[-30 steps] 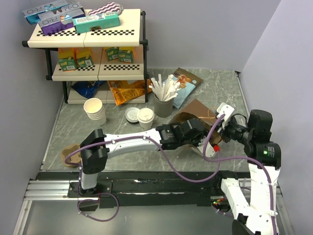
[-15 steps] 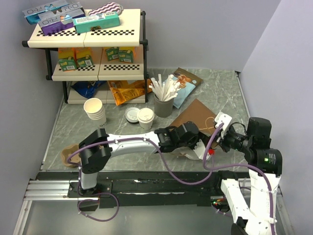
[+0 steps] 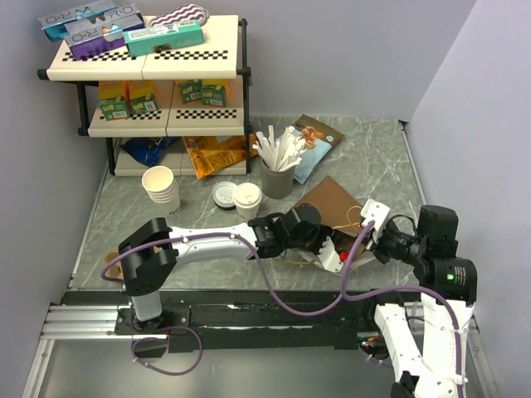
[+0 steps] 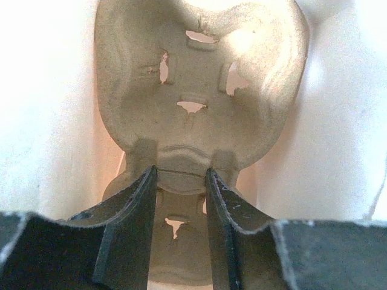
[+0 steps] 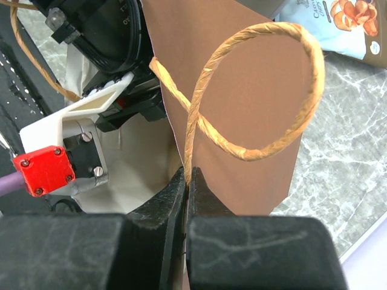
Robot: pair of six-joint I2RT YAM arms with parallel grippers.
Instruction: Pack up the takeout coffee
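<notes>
A: While the brown paper bag (image 3: 332, 195) is hiding the left jaws, what are they gripping?
B: Half-closed, they're gripping a rough moulded-pulp carrier (image 4: 199, 78). The right jaws are pinching shut on the bag's rim; the lidded paper coffee cup (image 3: 246, 197) is standing outside on the table (image 3: 373, 157).

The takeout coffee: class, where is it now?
In the top view the takeout coffee stands just left of centre, between the loose lids and the straw holder.

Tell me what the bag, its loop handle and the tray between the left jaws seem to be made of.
The bag looks like brown kraft paper: matte, flat, with a thin cut edge. The handle looks like twisted paper cord, tan, with its spiral strands visible. The tray is probably moulded paper pulp: grey-beige, with a rough fibrous surface, rounded wells and punched slots.
</notes>
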